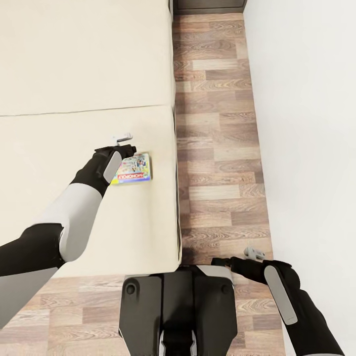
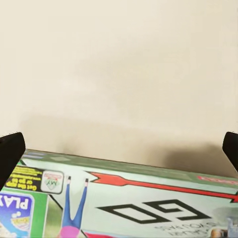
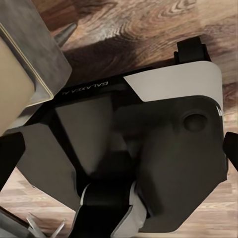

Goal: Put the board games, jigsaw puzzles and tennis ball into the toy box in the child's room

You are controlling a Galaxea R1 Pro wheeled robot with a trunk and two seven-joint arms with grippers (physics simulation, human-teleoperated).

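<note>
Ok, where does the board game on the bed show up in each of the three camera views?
Head view: the board game lies flat on the bed, near its floor-side edge, partly under the left gripper.
Left wrist view: its cover fills the lower part, between the open fingers.
Right wrist view: not in it; that camera looks at the robot's base and wooden floor.
Shared landmark: the beige mattress around the game, in head and left wrist views.

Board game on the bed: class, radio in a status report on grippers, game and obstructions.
Left gripper open, poised over the board game. Game flat on the bed near its edge. Right gripper idle by the base. Nothing blocking.
</note>
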